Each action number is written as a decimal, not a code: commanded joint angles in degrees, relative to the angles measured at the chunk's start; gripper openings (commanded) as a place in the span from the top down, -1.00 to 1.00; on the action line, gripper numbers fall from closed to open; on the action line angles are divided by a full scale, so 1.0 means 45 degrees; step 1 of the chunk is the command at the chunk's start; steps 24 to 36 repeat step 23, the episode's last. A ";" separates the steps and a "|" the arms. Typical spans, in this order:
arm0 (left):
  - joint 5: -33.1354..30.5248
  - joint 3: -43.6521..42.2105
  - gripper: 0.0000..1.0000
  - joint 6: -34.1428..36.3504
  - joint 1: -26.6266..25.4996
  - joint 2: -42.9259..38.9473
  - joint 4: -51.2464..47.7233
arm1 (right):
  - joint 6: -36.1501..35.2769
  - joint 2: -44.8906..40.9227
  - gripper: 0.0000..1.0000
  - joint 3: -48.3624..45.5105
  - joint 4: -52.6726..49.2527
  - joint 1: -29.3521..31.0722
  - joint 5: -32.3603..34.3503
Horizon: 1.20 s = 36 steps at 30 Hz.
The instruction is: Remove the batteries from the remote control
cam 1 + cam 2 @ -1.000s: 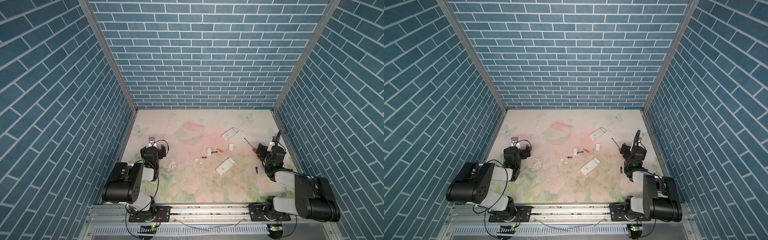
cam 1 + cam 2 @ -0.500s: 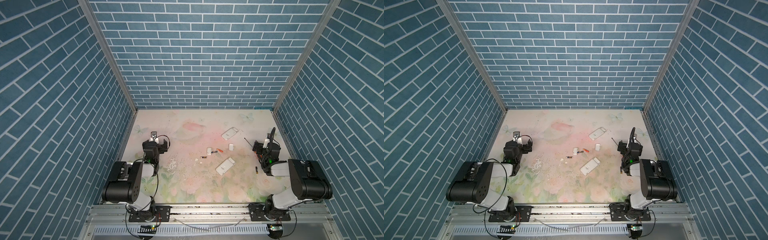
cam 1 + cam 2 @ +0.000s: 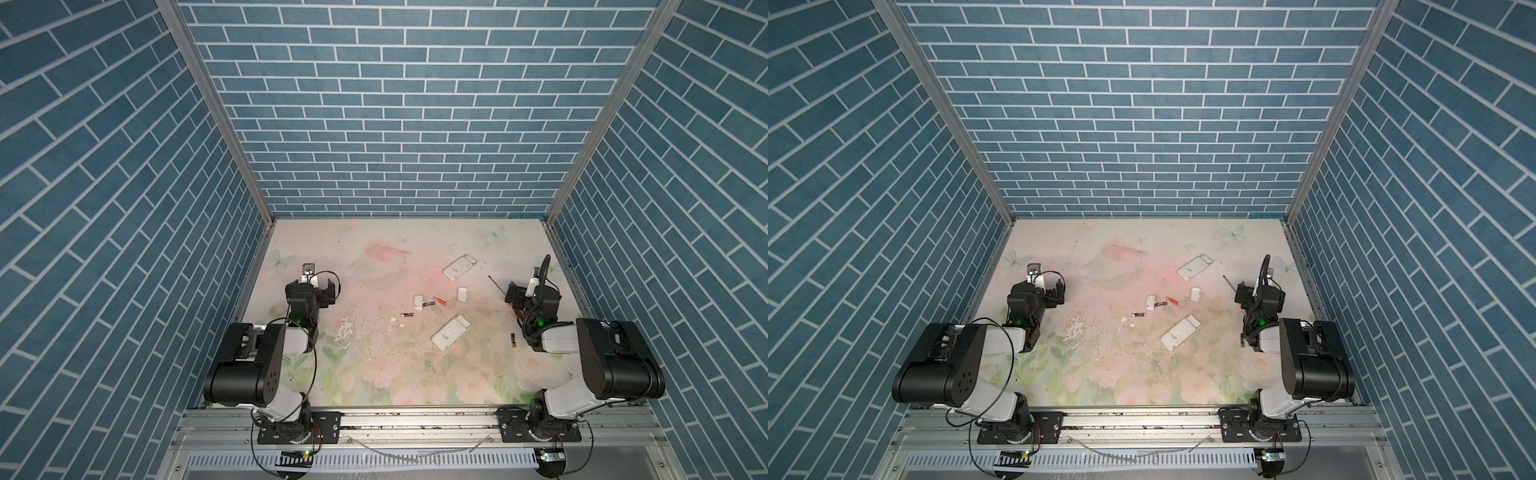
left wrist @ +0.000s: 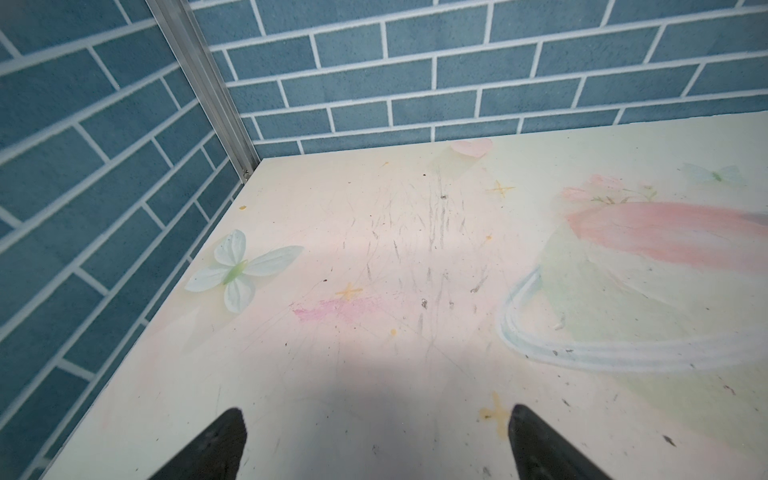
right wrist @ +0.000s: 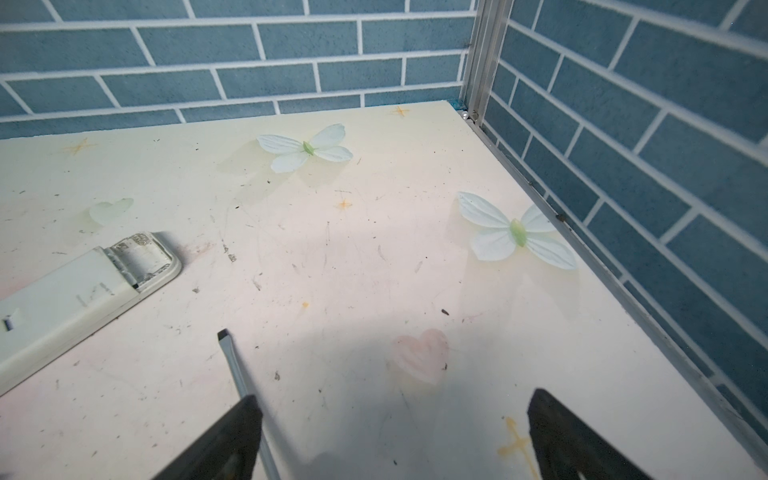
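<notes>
Floral table [image 3: 374,374]: loose batteries [image 3: 428,304], we judge light, slick, roll-prone; pinch across mid-body. Left gripper [image 4: 375,411] and right gripper [image 5: 395,397] gape, empty.

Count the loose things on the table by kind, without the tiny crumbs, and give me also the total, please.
Remote controls: 2
Small white covers: 2
Batteries: 4
Screwdriver: 1
Total: 9
</notes>
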 commanded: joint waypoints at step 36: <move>0.0151 0.0186 -0.99 0.0063 0.0073 0.0119 -0.0042 | -0.0486 -0.0001 -0.98 0.0280 0.0079 -0.0044 0.0056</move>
